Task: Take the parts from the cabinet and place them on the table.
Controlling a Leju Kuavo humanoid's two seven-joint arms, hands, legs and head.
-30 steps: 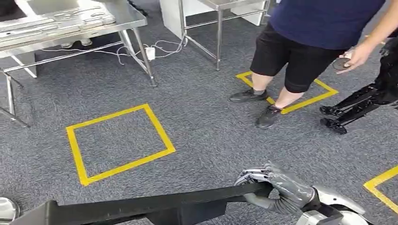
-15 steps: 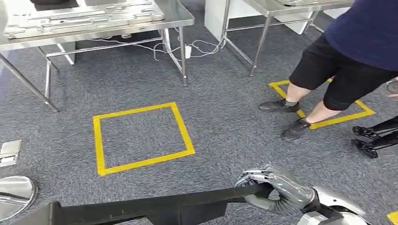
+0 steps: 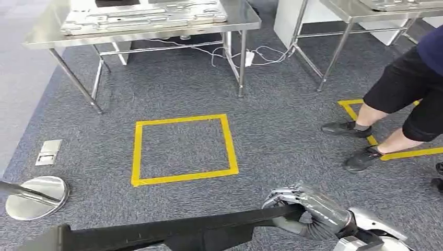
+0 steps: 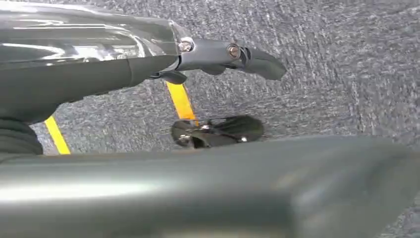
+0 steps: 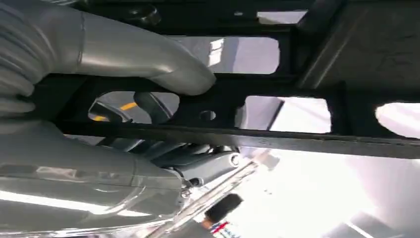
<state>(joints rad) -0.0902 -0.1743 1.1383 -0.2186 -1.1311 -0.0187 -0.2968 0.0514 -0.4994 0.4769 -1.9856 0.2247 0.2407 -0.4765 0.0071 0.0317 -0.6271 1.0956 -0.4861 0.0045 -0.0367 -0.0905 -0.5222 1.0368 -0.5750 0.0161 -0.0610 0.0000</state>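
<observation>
The whole view has swung since a second ago: the steel table (image 3: 141, 25) has slid toward centre, so the robot is turning to face it, well ahead of its hands. The long black part (image 3: 172, 232) stretches leftward from the right hand (image 3: 308, 209), which clasps its end. The left hand (image 4: 74, 54) lies against the part; its grasp I cannot tell. A person (image 3: 402, 99) stands off right.
</observation>
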